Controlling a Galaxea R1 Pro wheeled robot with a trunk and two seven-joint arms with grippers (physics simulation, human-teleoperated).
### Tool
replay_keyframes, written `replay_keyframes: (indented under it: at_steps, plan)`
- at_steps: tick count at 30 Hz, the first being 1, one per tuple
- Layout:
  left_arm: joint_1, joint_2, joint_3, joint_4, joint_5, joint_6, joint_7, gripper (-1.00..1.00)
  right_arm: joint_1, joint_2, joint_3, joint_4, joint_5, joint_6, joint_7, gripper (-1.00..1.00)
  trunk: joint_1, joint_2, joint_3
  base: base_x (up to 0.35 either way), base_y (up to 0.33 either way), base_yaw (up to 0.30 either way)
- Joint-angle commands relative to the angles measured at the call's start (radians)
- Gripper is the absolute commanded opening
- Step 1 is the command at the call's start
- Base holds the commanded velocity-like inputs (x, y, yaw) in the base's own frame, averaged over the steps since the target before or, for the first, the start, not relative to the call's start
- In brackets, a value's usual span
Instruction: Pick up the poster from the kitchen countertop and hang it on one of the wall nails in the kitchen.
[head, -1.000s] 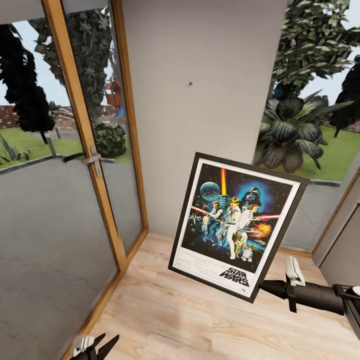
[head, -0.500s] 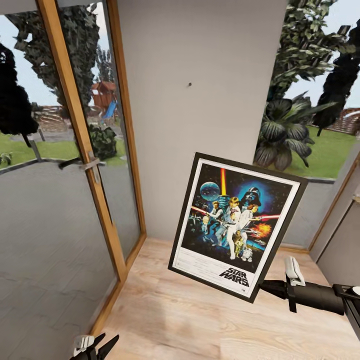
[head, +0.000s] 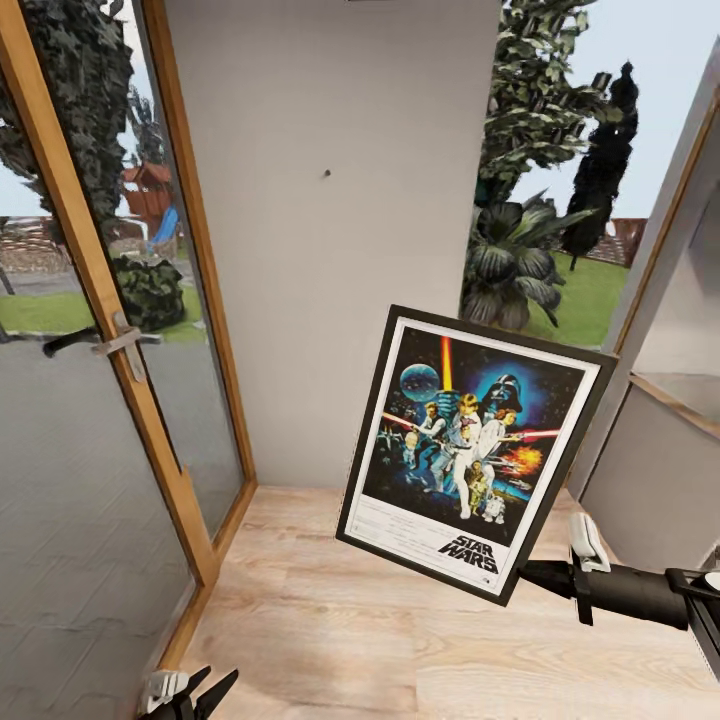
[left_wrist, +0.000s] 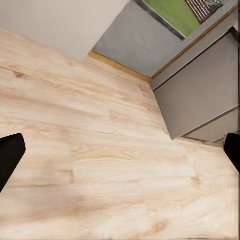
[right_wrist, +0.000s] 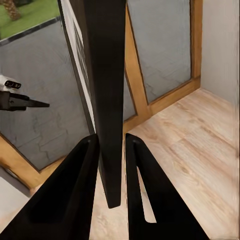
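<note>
Black frame edge is pinched between the two fingers of the right gripper (right_wrist: 111, 172), so that hand is clamped on the poster (head: 470, 450). In the head view the poster hangs in the air at about 5 o'clock from the middle, tilted, with its lower right corner in the grip and the wooden floor (head: 330, 620) far under it. The nail (head: 327, 174) is a tiny dark dot on the grey wall (head: 330, 300), up at 11 o'clock from the poster and well apart from it. The left gripper (head: 188, 692) sits low at 7 o'clock with its fingers spread apart and nothing between them. Only a thin bit of the frame is held, so the poster could swing or slip out and drop if the arm moves fast. It could also bump the wall or the glass door (head: 90, 400) on the way, and the little nail is easy to miss. Compared with one second ago, the whole view has swung: the nail, the wall and the door handle (head: 105, 342) now sit more to the left, and a grey ledge (head: 680, 395) has come in at 3 o'clock. That is the camera turning. The poster and both hands look the same.
</note>
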Motion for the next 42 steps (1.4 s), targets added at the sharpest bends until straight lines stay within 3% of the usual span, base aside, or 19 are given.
replay_keyframes:
  at_steps: [1,17,21,42]
  plan:
    - [-0.001,0.0,0.008,0.001,-0.007,-0.005,-0.003,1.0,-0.001,0.0,-0.001,0.0,-0.001,0.013,0.005,-1.0,0.001,-0.002,-0.002,0.0,0.0,-0.166]
    - [-0.001,-0.001,0.005,0.001,-0.008,-0.005,-0.003,1.0,-0.001,0.0,0.001,0.0,-0.001,0.014,0.005,-1.0,0.001,-0.002,-0.001,0.0,0.0,-0.035]
    - [-0.001,-0.017,0.004,0.002,-0.009,-0.005,-0.005,1.0,-0.001,0.0,0.001,0.0,-0.002,0.013,0.005,-1.0,0.001,-0.002,-0.001,0.049,0.0,0.0]
    - [-0.001,-0.02,0.005,0.002,-0.009,-0.005,-0.004,1.0,-0.001,0.003,0.003,-0.001,-0.003,0.013,0.005,-1.0,0.001,-0.002,-0.001,0.317,0.0,0.0]
